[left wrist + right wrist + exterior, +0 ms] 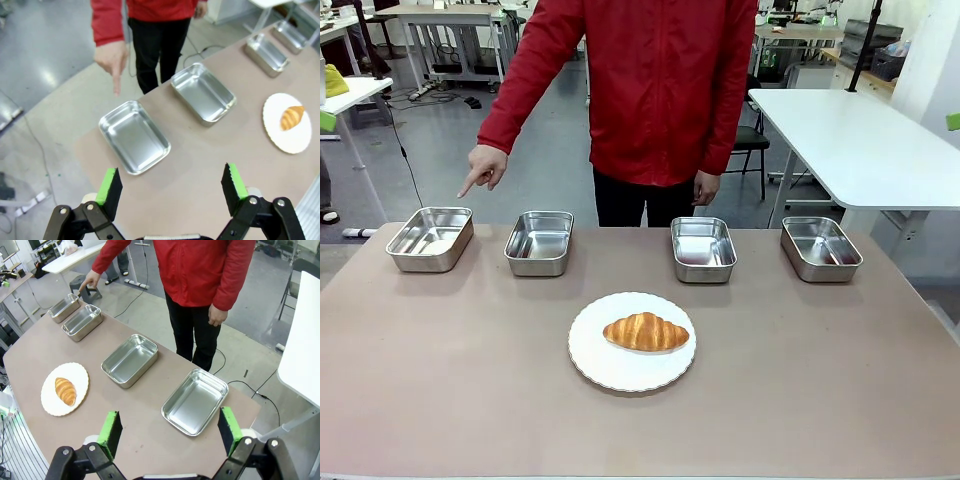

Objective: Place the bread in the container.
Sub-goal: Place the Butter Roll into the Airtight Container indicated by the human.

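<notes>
No readable text, label, brand, number or sign shows anywhere.

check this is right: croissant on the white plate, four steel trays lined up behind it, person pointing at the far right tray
Wrong tray: the person's hand points at the far left tray, as the front view shows. The croissant is on the white plate, four steel trays behind it.

The bread (646, 331) is golden-brown with darker ridged bands, on a plain white plate (620, 372). Beyond the plate, the container (430, 238) and three other trays (703, 248) are shiny silver. The table (820, 380) is dull taupe. The person's jacket (660, 80) is red and the trousers (620, 200) black. The left gripper (171, 185) and right gripper (169, 427) are black with green pads (109, 189).
</notes>
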Controlling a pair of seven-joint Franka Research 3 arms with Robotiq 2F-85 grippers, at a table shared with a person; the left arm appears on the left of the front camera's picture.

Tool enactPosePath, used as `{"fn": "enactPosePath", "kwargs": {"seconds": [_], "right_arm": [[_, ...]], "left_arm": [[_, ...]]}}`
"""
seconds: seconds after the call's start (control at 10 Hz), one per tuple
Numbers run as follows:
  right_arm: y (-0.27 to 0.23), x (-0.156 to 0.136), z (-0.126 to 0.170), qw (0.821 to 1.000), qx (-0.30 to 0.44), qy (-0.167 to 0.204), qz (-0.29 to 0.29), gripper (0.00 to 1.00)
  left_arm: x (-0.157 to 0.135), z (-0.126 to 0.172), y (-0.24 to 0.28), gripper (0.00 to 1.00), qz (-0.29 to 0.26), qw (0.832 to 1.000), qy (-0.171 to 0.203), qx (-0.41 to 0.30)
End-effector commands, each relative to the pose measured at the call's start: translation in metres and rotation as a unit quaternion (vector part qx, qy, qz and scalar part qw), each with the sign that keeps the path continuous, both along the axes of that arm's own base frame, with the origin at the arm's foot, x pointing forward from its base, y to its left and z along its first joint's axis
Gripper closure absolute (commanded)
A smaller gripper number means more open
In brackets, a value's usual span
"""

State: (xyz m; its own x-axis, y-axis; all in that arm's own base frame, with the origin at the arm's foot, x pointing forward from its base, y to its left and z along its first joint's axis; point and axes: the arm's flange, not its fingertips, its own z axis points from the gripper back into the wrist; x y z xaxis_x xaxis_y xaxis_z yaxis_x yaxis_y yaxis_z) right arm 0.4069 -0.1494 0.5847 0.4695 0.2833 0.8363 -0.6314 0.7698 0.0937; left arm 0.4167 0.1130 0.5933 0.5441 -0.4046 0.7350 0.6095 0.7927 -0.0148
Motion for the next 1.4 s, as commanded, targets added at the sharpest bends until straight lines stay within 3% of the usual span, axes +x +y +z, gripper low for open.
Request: {"fn": "enactPosePath", "kwargs": {"seconds": [0.0,0.2,0.3,0.4,0.9,1.1,1.3], "right_arm": [[0.000,0.000,0.001,1.000,0.001,-0.002,-0.002,0.00],[0.000,0.000,0.001,1.000,0.001,-0.002,-0.002,0.00],[0.000,0.000,0.001,1.000,0.001,-0.002,-0.002,0.00],[0.000,0.000,0.001,1.000,0.001,-0.002,-0.002,0.00],[0.000,0.000,0.001,1.000,0.001,-0.002,-0.002,0.00],[0.000,0.000,0.001,1.000,0.001,-0.002,-0.002,0.00],[0.000,0.000,0.001,1.000,0.001,-0.002,-0.002,0.00]], "left_arm": [[0.011,0.010,-0.027,0.00,-0.008,1.000,0.025,0.008],[0.014,0.008,-0.047,0.00,-0.021,0.999,0.028,0.006],[0.015,0.006,-0.052,0.00,0.020,0.999,0.028,0.014],[0.012,0.005,-0.046,0.00,-0.025,1.000,0.017,0.002],[0.014,0.004,-0.047,0.00,-0.014,1.000,0.021,0.001],[0.022,-0.017,-0.102,0.00,-0.088,0.995,0.047,0.029],[0.032,-0.050,-0.161,0.00,-0.182,0.976,0.091,0.079]]}}
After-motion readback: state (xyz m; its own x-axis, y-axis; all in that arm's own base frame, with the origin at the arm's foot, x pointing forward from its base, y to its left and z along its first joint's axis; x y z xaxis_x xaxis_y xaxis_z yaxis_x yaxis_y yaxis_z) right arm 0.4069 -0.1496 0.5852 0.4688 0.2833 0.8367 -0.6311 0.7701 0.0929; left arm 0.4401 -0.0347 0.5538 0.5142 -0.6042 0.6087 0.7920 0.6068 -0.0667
